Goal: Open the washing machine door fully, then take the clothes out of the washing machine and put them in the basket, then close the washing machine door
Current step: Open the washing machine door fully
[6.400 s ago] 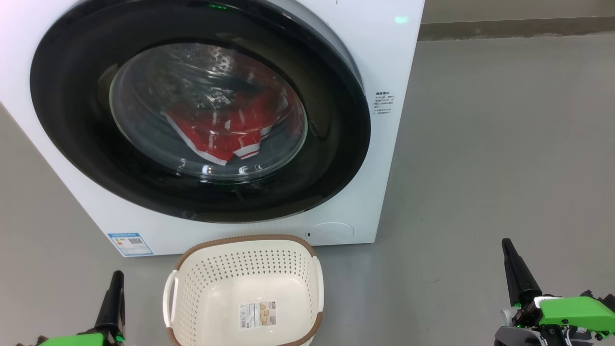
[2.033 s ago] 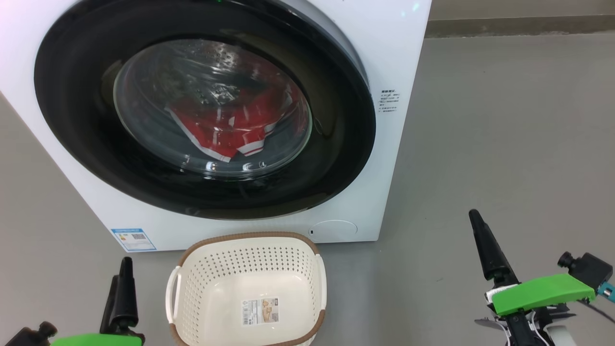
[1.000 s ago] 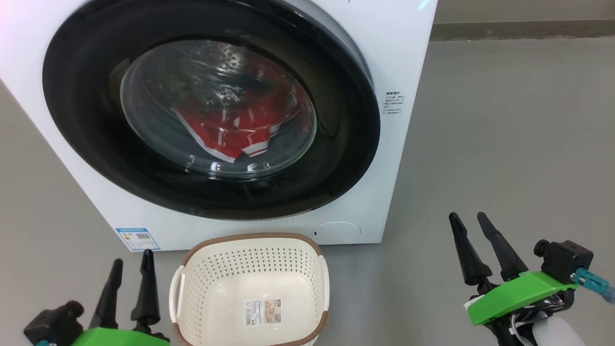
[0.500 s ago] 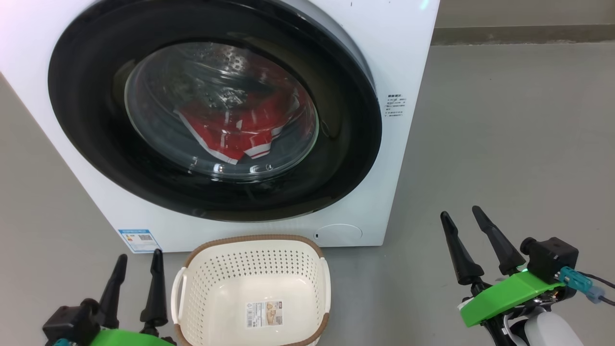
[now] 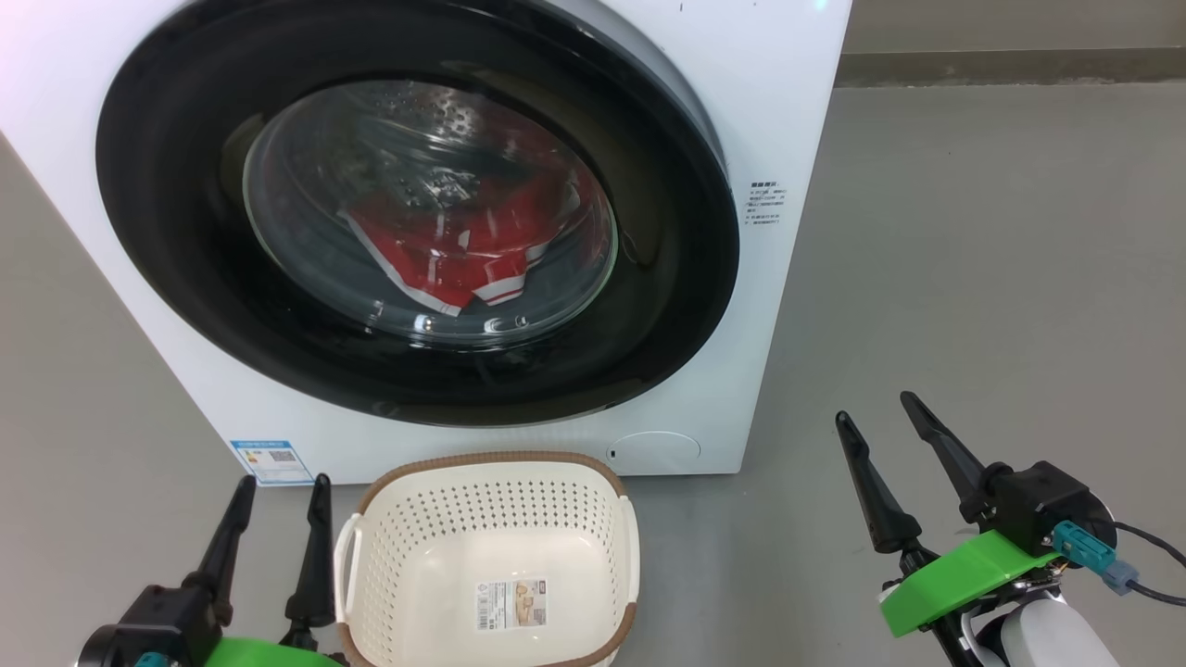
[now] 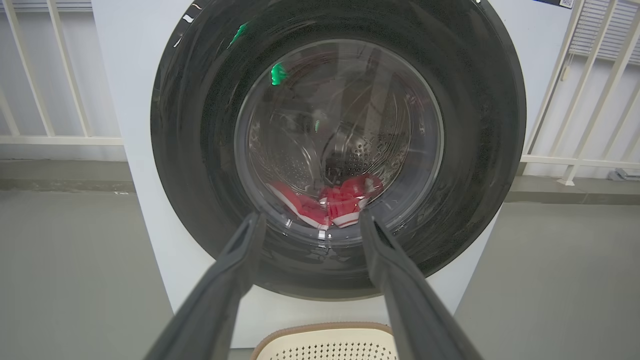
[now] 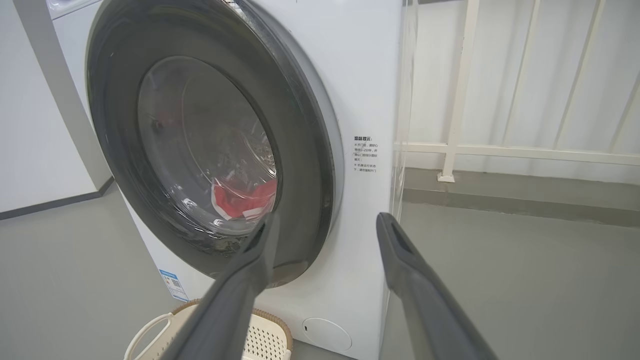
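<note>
Door [image 5: 157, 195] round, glossy black, bulging glass; clothes [image 5: 445, 245] red; basket [image 5: 486, 519] perforated cream; left gripper [image 5: 285, 482], right gripper [image 5: 875, 408] spread.

The washing machine [image 5: 788, 111] stands on the floor [image 5: 973, 278] ahead of both pincers, with the washing machine door [image 5: 167, 232] closed against its front and the clothes [image 5: 463, 241] lying low in the drum behind that door. The basket [image 5: 491, 459] sits on the floor just before the machine, just right of the left pincer [image 5: 283, 484] and well left of the right pincer [image 5: 875, 408]. The right pincer hangs off the machine's right front corner, apart from it, and a railing [image 7: 460, 100] stands beyond the machine, ahead of this pincer and to its right.
</note>
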{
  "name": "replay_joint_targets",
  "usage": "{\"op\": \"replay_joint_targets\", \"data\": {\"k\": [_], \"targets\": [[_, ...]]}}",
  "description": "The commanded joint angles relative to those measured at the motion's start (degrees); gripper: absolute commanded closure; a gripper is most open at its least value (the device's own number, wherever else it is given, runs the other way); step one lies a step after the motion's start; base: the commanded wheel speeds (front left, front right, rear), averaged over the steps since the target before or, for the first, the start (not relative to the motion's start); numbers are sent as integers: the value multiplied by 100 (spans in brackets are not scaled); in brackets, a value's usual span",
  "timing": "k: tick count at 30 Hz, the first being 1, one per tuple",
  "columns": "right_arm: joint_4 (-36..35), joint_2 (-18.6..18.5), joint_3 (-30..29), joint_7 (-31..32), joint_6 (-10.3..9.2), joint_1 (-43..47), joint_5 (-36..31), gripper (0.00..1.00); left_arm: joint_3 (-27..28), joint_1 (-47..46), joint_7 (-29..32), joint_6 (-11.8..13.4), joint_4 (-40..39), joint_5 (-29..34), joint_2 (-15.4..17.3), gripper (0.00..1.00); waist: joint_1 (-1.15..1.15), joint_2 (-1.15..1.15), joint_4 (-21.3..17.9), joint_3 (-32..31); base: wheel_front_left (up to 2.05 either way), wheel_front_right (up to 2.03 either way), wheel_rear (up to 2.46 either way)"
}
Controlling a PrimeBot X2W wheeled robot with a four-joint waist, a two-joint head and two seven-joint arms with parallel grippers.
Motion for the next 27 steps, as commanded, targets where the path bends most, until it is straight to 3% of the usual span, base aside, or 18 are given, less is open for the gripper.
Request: {"op": "replay_joint_targets", "data": {"k": [1,27], "targets": [[-171,-42,141,-71,9,-255,-160,0,156,-208,-75,-18,-186,132,59,0,0,0,0,6,0,0,0],[-186,7,28,-71,9,-241,-55,0,184,-255,-75,-18,-144,89,35,0,0,0,18,60,0,0,0]]}}
